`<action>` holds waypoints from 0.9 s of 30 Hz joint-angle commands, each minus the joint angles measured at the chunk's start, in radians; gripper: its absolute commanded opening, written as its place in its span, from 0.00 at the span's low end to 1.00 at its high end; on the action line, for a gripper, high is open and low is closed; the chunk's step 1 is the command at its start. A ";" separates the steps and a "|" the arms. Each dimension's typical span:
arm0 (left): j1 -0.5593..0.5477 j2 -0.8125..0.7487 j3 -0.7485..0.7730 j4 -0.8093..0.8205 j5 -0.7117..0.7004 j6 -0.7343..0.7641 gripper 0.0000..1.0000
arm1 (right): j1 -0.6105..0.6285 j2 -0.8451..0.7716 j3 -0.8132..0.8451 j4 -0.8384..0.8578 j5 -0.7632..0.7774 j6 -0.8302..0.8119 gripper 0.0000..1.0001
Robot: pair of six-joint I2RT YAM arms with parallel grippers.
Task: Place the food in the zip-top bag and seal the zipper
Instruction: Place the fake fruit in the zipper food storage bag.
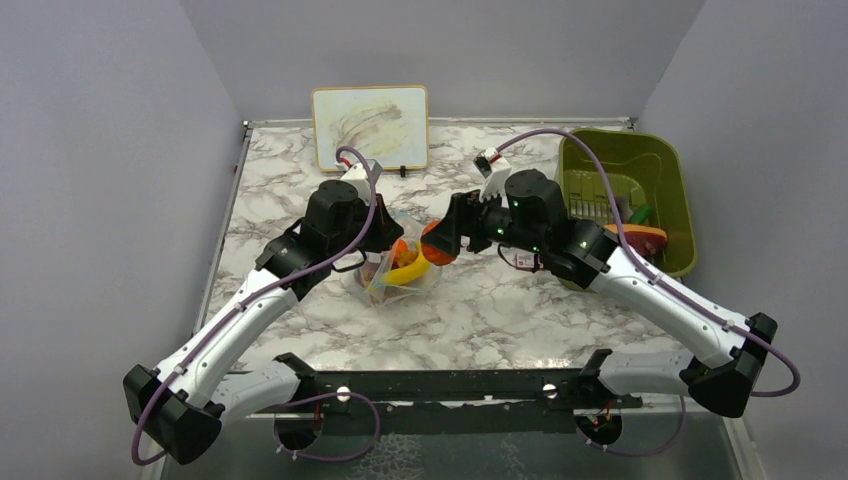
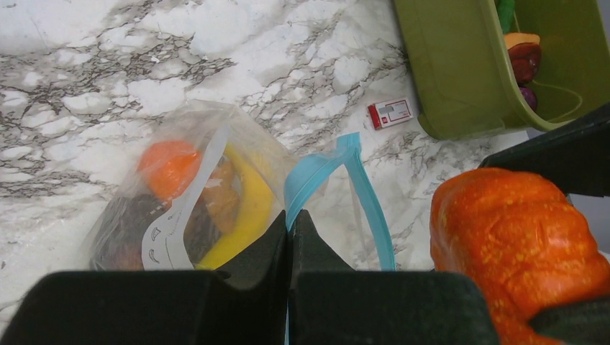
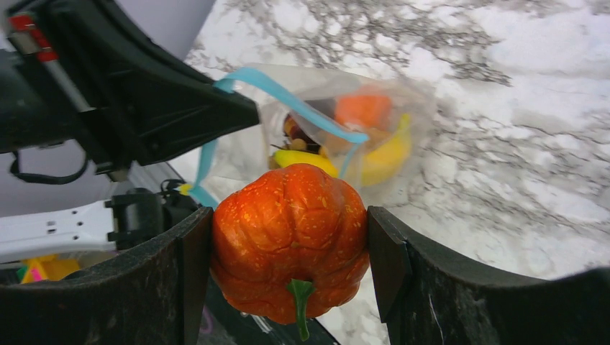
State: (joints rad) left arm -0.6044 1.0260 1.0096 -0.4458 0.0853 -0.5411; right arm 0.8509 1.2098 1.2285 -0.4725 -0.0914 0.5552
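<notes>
No wording is showing legibly: the red-and-white card (image 2: pixel 390 113) and the printed strip (image 2: pixel 167 231) on the bag (image 2: pixel 248 147) are showing only blurred marks.

This is a robotics lab test cell, not a home or a kitchen: plain grey panel walls (image 1: pixel 100 150) box in a single table (image 1: pixel 500 310) with a marble-patterned top on three sides. Two white-and-black robot arms, the left arm (image 1: pixel 250 300) and the right arm (image 1: pixel 650 290), are bolted to a black rail (image 1: pixel 450 385) along the near edge, with purple cables (image 1: pixel 545 130) looped along them. The props are staged ones: an olive-green bin (image 1: pixel 672 180) holding plastic toy food (image 1: pixel 645 237), and a small framed board (image 1: pixel 370 127) propped against the back wall.
</notes>
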 commanded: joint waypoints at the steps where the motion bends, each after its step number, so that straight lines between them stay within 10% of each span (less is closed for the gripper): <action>1: -0.003 0.005 0.050 -0.001 0.055 -0.032 0.00 | 0.057 0.022 -0.016 0.130 -0.001 0.052 0.43; 27: -0.003 -0.059 0.042 -0.004 0.110 -0.093 0.00 | 0.141 0.098 -0.056 0.092 0.165 0.066 0.69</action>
State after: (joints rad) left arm -0.6044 1.0046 1.0264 -0.4656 0.1757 -0.6186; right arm 0.9829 1.3472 1.1507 -0.3588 0.0315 0.6399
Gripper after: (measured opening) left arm 0.012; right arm 0.701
